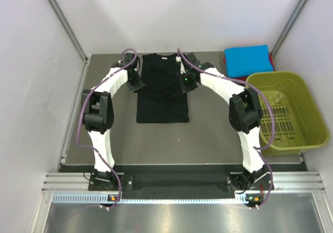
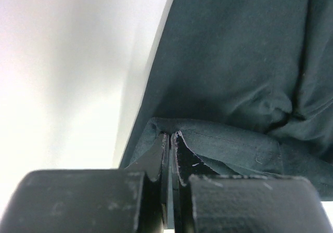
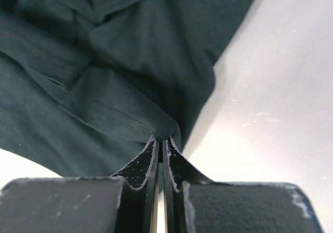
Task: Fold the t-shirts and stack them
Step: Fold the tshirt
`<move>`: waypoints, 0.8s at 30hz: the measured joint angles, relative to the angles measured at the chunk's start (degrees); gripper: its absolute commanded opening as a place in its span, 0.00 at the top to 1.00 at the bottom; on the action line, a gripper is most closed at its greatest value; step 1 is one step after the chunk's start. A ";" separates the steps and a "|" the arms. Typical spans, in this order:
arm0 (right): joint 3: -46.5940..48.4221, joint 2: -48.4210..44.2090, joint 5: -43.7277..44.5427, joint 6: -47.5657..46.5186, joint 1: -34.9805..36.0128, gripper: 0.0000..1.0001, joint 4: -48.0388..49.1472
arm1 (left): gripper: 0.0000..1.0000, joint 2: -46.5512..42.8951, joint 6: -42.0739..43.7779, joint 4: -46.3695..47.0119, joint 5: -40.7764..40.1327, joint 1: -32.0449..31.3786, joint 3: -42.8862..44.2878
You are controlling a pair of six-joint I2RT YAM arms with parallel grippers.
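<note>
Fingers (image 2: pixel 179 155) of both grippers (left (image 2: pixel 170 139), right (image 3: pixel 160 142)) clamped on black t-shirt (image 1: pixel 162 90) edges.

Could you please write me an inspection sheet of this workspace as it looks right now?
Surface: grey table, bare around the cloth.
Job's things: black t-shirt lying partly folded at centre; blue t-shirt folded on a red t-shirt at far right.
Clutter: olive-green basket at right edge; contents unclear.
Grippers: left gripper and right gripper each pinch a fold of the black shirt.
Cables: purple cables run along both arms.
Surroundings: white enclosure walls; nothing else seen.
</note>
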 measured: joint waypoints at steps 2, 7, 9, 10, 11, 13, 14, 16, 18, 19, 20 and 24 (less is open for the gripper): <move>0.26 0.55 -0.17 -0.17 -0.63 0.99 -0.42 | 1.00 0.46 0.17 0.42 0.24 0.13 0.52; 1.62 2.03 -0.98 -0.50 -1.64 0.98 -0.44 | 1.00 2.01 1.07 1.27 0.85 0.15 1.66; 2.01 2.54 -1.18 -0.57 -1.77 0.95 -0.39 | 1.00 2.73 1.27 1.27 0.85 0.15 2.21; 2.27 2.89 -1.22 -0.57 -1.79 0.93 -0.44 | 1.00 3.08 1.31 1.27 0.85 0.17 2.56; 2.36 3.13 -1.25 -0.57 -1.81 0.90 -0.28 | 1.00 3.41 1.36 1.25 0.85 0.17 2.84; 2.64 3.78 -1.25 -0.48 -1.88 0.83 -0.28 | 0.92 4.26 1.51 1.22 0.87 0.15 3.82; 2.73 4.02 -1.22 -0.42 -1.92 0.75 -0.31 | 0.87 4.85 1.79 1.18 0.87 0.15 4.48; 3.58 4.74 -1.22 -0.31 -2.16 0.72 -0.83 | 0.77 5.75 2.21 0.87 0.83 0.17 5.90; 5.60 5.73 -1.16 -0.04 -2.58 0.68 -1.31 | 0.73 6.60 2.60 -0.31 -0.37 0.15 8.17; 6.47 6.01 -0.96 -0.07 -2.82 0.67 -1.57 | 0.71 6.75 2.75 -0.83 -1.49 0.17 9.33; 7.17 6.10 -0.72 -0.04 -3.06 0.66 -1.99 | 0.71 6.78 2.80 -1.49 -2.82 0.20 10.36; 6.49 4.48 0.13 0.63 -3.58 0.69 -1.57 | 0.72 4.74 2.86 -2.45 -6.97 0.26 10.69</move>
